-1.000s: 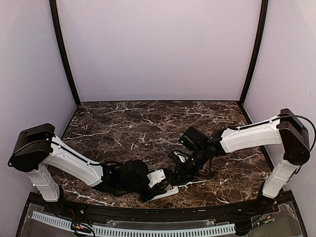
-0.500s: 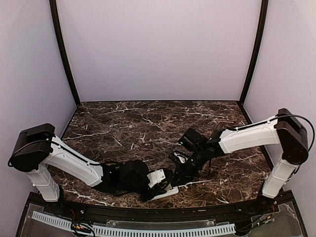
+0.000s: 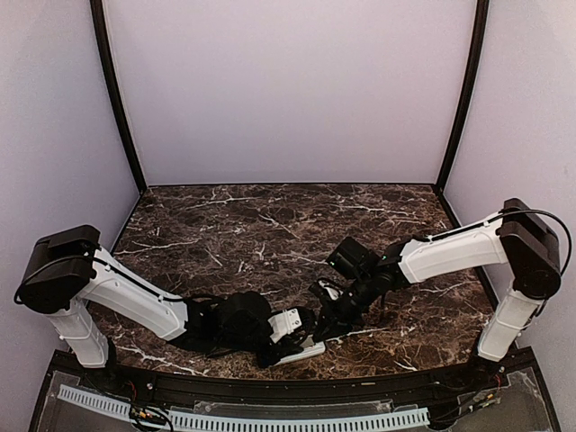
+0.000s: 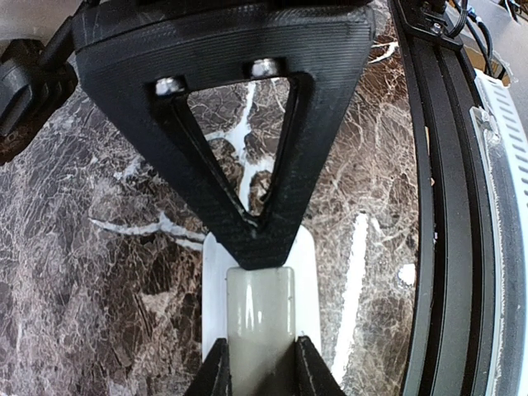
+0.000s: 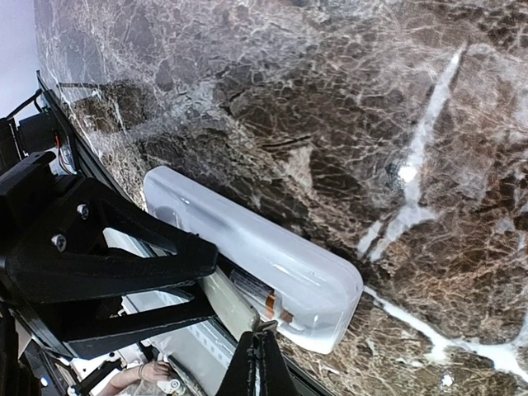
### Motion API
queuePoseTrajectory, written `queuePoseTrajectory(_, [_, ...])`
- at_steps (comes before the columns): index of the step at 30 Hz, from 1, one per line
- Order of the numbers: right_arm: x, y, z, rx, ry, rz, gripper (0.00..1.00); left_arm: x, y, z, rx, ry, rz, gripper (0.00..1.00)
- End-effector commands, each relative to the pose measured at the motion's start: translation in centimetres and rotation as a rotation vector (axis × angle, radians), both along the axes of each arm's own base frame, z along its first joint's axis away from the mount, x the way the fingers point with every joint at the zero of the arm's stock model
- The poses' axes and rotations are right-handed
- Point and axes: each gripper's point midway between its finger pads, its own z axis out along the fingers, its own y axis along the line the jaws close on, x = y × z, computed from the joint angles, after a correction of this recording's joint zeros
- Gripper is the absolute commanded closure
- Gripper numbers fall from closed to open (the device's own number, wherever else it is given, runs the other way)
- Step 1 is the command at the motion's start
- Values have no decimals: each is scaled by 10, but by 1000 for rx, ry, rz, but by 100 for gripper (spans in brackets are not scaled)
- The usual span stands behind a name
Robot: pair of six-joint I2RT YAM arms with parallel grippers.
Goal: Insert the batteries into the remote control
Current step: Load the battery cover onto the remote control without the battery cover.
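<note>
Clearly, one grey battery cover sits clamped in left tool [image 4: 262, 367]; right tool [image 5: 259, 356] closed beside one battery [image 5: 262, 299].

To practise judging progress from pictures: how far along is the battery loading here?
Done: one battery appears seated in the remote control. In hand: the left gripper clamps the grey cover above the remote at the table's near edge, and the right gripper, fingertips together, is at that battery. Left: any second battery and a cover; only the cover is visible.
</note>
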Motion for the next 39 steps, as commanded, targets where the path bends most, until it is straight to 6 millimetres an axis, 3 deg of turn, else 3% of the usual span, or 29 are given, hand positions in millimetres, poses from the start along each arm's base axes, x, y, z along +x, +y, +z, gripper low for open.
queuePoseTrajectory(1, [-10,9,-12,30,29,28,98,-16,40,-51,224,74,-8,92])
queuePoseTrajectory(21, [-5,17,-14,67,-11,38,99,-18,42,-58,255,60,-19,84])
queuePoseTrajectory(31, [-8,13,-26,45,-10,41,100,-18,43,-58,259,36,-19,70])
queuePoseTrajectory(39, [-7,9,-26,24,-24,41,100,-19,43,-57,259,37,-17,67])
